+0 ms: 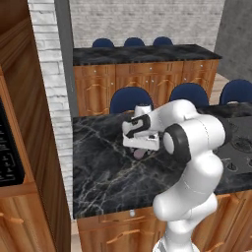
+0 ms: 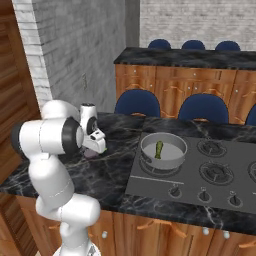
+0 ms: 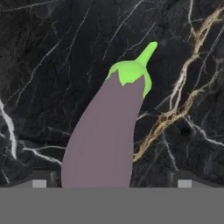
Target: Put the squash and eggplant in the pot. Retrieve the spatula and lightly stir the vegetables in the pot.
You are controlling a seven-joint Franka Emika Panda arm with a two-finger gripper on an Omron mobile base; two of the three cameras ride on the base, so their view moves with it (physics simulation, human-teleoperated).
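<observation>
Tool (image 3: 112,183) open, straddling eggplant (image 3: 107,140) on desk (image 3: 43,65); round body could roll or squirt out when jaws close.

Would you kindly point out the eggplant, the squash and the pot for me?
eggplant (image 3: 103,144), hand view, middle of its purple body.
squash (image 2: 159,149), right base view, middle of the green stick in the pot.
pot (image 2: 146,156), right base view, its near-left rim.
</observation>
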